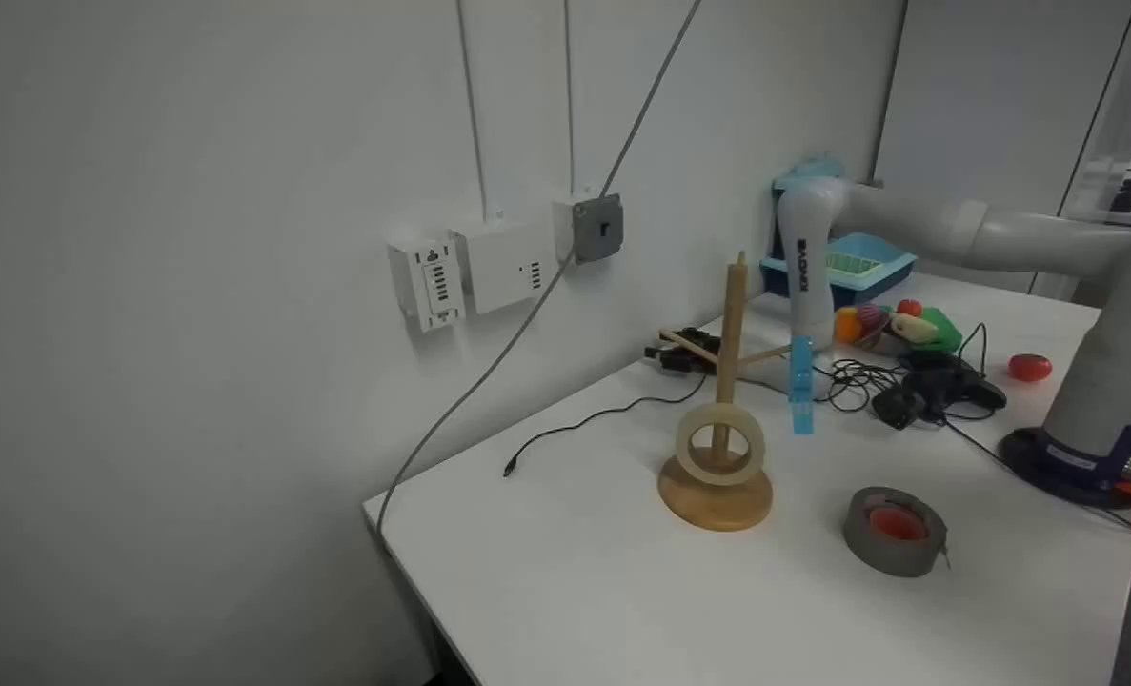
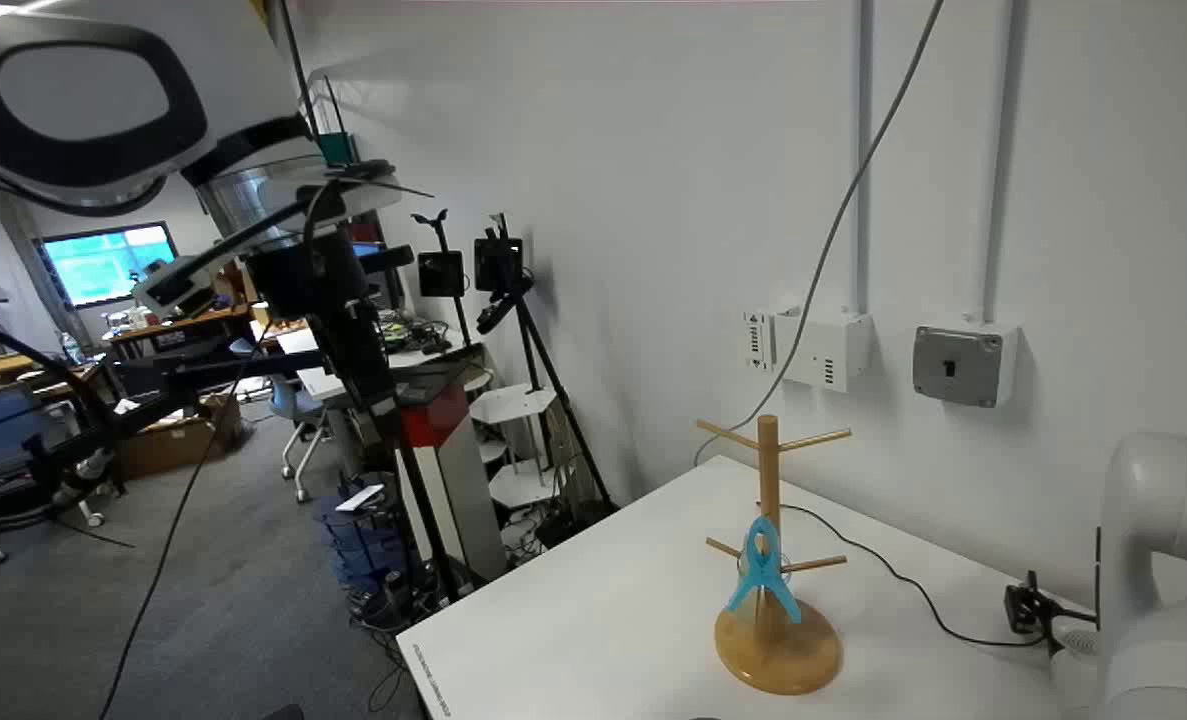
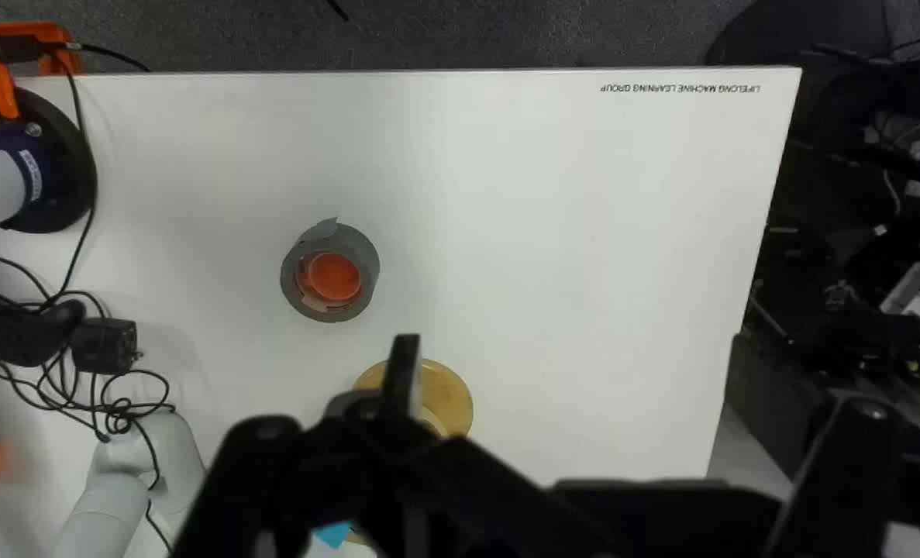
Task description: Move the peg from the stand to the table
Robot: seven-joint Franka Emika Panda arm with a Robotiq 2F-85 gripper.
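The light-blue peg (image 1: 801, 381) hangs from a thin side arm of the wooden stand (image 1: 715, 510) in both exterior views, where the peg (image 2: 761, 568) shows its clip shape and the stand (image 2: 778, 665) its round base. In the wrist view only a bit of the peg (image 3: 333, 535) shows, low behind the gripper, and part of the stand's disc (image 3: 453, 395) is covered by a finger. My gripper (image 3: 636, 380) is open and empty, its fingers wide apart, with the white table (image 3: 568, 256) below. It is apart from the stand; an exterior view shows the robot arm (image 2: 233, 80) at the upper left.
A beige tape roll (image 1: 754, 448) hangs on the stand. A dark grey tape roll (image 1: 875, 553) lies on the table near it. Another white robot arm (image 1: 918, 229) stands near the stand. Black cables (image 1: 856, 381), toy food (image 1: 913, 329) and a blue bin (image 1: 860, 276) are farther back.
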